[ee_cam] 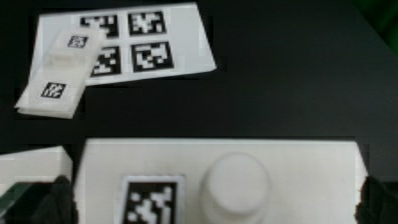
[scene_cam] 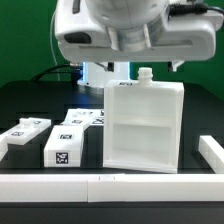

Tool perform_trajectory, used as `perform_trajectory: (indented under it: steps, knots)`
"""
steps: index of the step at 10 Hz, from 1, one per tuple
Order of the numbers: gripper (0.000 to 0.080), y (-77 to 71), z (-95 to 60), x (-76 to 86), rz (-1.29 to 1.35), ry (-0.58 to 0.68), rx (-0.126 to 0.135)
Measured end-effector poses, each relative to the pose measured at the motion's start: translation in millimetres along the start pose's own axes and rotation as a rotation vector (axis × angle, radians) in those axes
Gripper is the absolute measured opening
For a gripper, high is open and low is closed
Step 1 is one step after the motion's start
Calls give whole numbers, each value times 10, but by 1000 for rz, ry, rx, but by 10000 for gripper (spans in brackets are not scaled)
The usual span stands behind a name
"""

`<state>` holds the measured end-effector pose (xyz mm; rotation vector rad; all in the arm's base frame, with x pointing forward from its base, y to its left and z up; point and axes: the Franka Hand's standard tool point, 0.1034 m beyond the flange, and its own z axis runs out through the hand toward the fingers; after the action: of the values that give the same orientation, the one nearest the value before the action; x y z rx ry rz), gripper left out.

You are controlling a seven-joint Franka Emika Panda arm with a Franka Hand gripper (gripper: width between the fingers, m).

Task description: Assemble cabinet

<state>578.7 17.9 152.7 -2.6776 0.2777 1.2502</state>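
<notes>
The large white plastic cabinet box (scene_cam: 143,125) stands upright at centre-right of the exterior view, its open face forward. A divider shelf crosses its inside and a small peg (scene_cam: 145,73) sits on top. A flat white tagged panel (scene_cam: 25,130) lies at lower left.

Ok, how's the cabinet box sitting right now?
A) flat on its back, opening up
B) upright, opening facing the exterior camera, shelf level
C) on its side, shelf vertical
B: the cabinet box stands upright with its open front toward the exterior camera, and the divider shelf runs level across it.
</notes>
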Motion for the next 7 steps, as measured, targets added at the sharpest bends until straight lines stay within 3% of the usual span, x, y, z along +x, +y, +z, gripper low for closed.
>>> perform_trajectory:
  steps: [3, 5, 7]
  knots:
    - [795, -2, 42, -23, 13, -22, -4]
    - [795, -44, 168, -107, 34, -90, -25]
    - [795, -32, 220, -42, 34, -80, -22]
